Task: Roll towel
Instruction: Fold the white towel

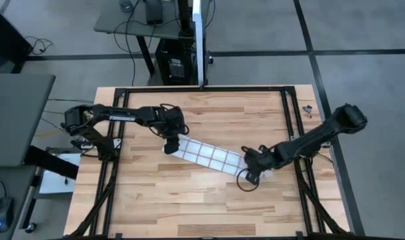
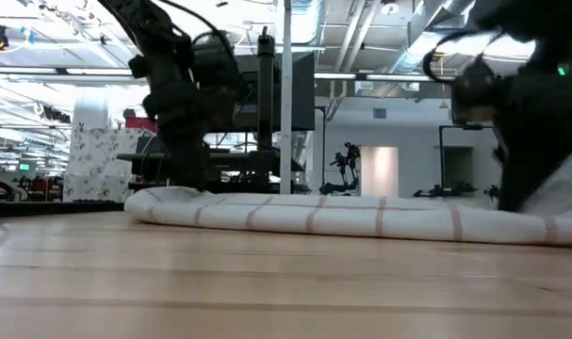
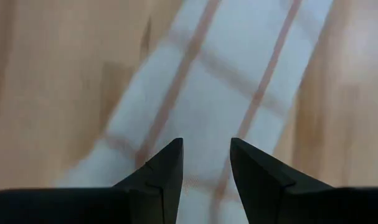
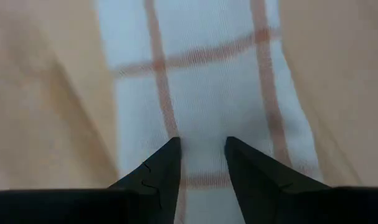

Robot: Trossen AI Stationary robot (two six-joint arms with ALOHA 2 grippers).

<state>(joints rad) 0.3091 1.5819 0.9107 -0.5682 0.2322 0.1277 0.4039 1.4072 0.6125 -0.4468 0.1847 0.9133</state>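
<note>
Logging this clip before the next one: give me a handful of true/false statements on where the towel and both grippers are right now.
1. The towel lies as a long narrow strip on the wooden table. True.
2. The left gripper is at one end of the strip and the right gripper at the other. True.
3. The towel hangs over the table's edge. False: all of it rests on the tabletop, well inside the edges.
4. The towel is plain white. False: thin red-brown lines cross it in a grid.
5. Both grippers show a gap between their fingers in the wrist views. True.
6. The right arm waits off the table. False: it reaches in to the towel's end.
</note>
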